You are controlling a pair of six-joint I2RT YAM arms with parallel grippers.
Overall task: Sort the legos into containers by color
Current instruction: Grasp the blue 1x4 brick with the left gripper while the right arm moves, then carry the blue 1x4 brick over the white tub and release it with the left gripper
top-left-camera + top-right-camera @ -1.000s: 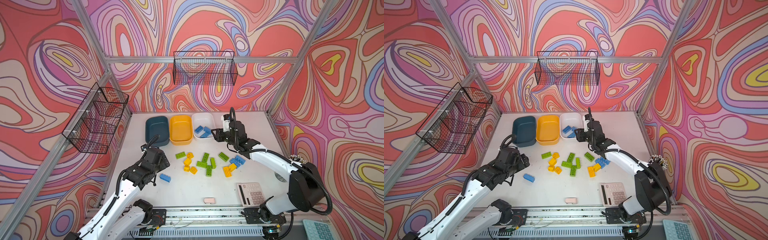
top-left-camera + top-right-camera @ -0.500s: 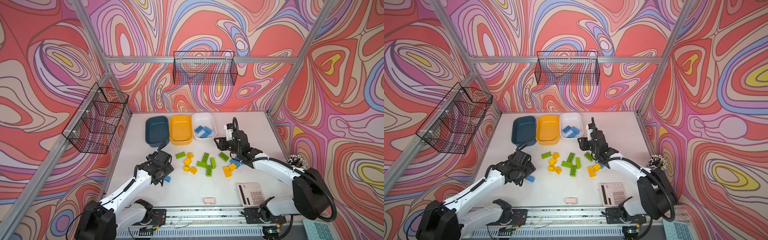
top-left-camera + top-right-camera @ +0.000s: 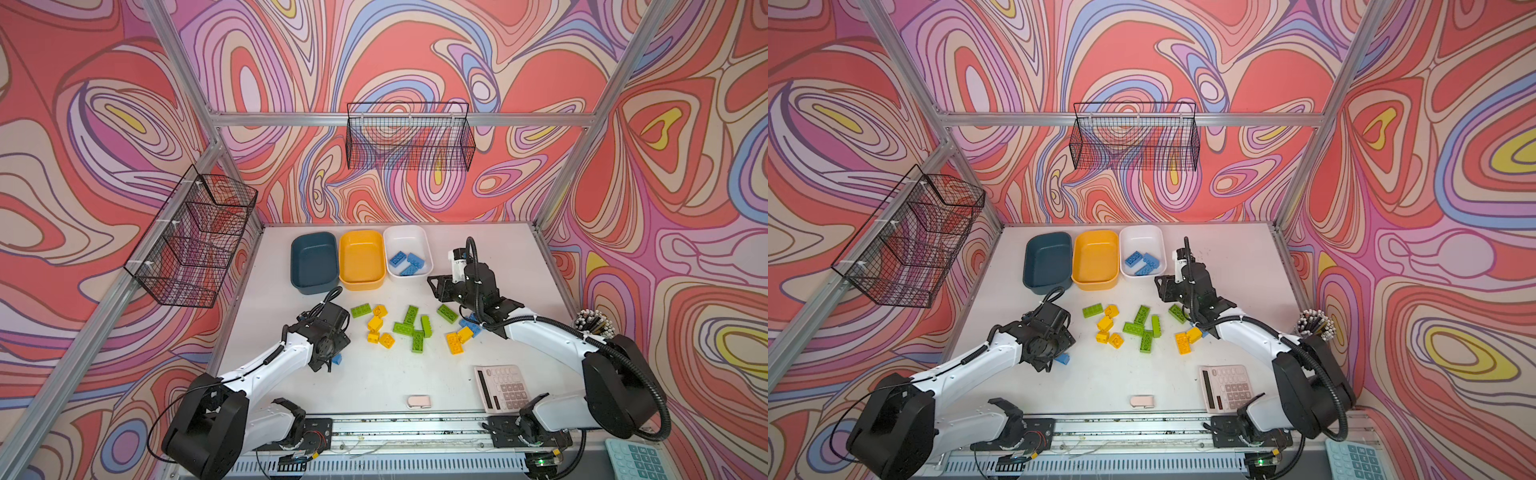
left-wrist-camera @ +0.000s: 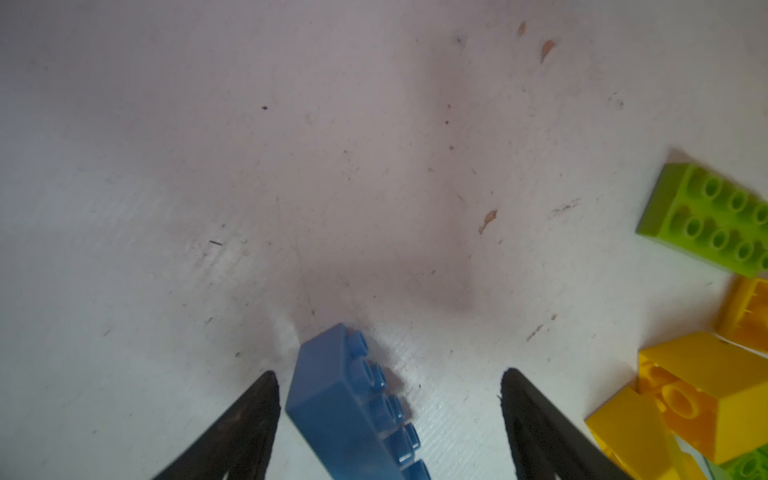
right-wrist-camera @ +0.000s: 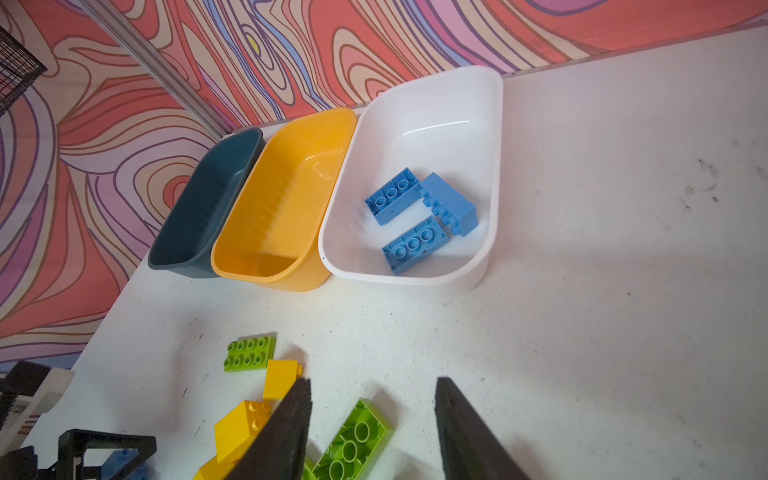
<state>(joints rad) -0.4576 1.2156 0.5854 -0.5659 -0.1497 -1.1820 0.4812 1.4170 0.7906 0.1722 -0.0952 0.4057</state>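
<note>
"Where are the legos [image 3: 403,329]?"

"Three blue ones [image 5: 415,212] lie in the white tub [image 5: 494,137]. The yellow tub [image 5: 232,266] and the dark tub [image 5: 166,257] hold none. Green and yellow bricks [image 3: 374,322] lie on the surface [image 3: 365,382]."

"And the tools?"

"The left tool [image 4: 387,373] is open around a blue brick [image 4: 345,399]. The right tool [image 5: 372,380] is open and holds nothing. I think most of the job is left. The calculator [image 3: 500,386] sits well apart, so nothing blocks the tubs."

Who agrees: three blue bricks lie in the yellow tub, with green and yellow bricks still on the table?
Wrong tub: the three blue bricks lie in the white tub, not the yellow tub, as the right wrist view shows. Green bricks and yellow bricks are still on the table.
</note>
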